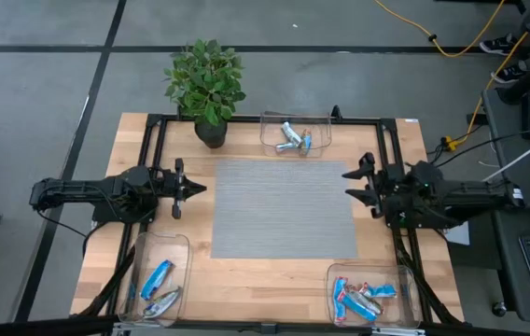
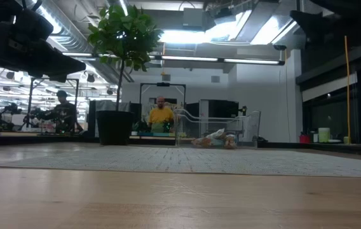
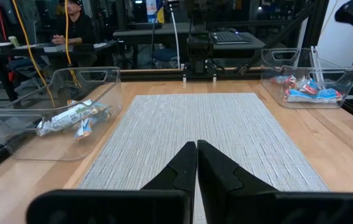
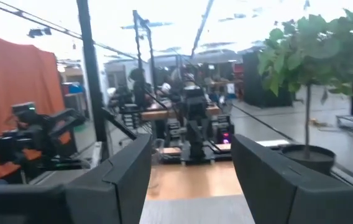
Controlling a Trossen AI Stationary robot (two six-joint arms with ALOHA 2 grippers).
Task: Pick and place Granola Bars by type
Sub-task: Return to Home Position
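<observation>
On the desk (image 1: 274, 285) in front of me, the sorting looks finished: every bar I can see sits in a bin, and I'd say all that's left is for the arms to park.

Nearest, the near left bin (image 1: 175, 246) holds two Granola Bars (image 1: 157, 277), one blue and one silver. The near right bin (image 1: 377, 272) holds a small heap of red-and-blue wrappers, too jumbled to count.

Further out, the grey mat (image 1: 284, 210) is bare, with no bar on it or on the wood around it. The left hand (image 1: 196, 189) hangs at the mat's left edge, fingers pressed together on nothing. The right hand (image 1: 349, 184) faces it from the right edge, fingers partly open, also empty.

At the far edge, the far bin (image 1: 274, 122), near the potted plant (image 1: 207, 79), carries a few silvery bars with blue on them.
</observation>
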